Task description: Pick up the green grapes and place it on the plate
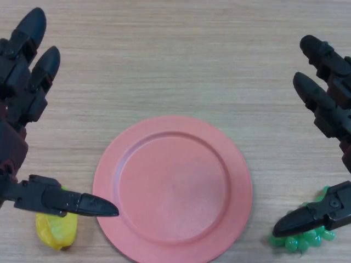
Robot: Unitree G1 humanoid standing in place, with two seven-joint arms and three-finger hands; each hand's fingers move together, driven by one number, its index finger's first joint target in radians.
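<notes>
A bunch of green grapes [305, 239] lies on the wooden table at the lower right, partly hidden under the thumb of my right hand [329, 118]. That hand hovers above the grapes with its fingers straight and spread, holding nothing. A round pink plate [172, 187] sits in the lower middle with nothing on it. My left hand [22, 87] shows at the left edge, fingers straight, its thumb reaching toward the plate's left rim.
A yellow fruit-like object [55, 230] lies at the lower left, partly under the left thumb and just beside the plate. The wooden table [175, 55] stretches bare across the far half of the view.
</notes>
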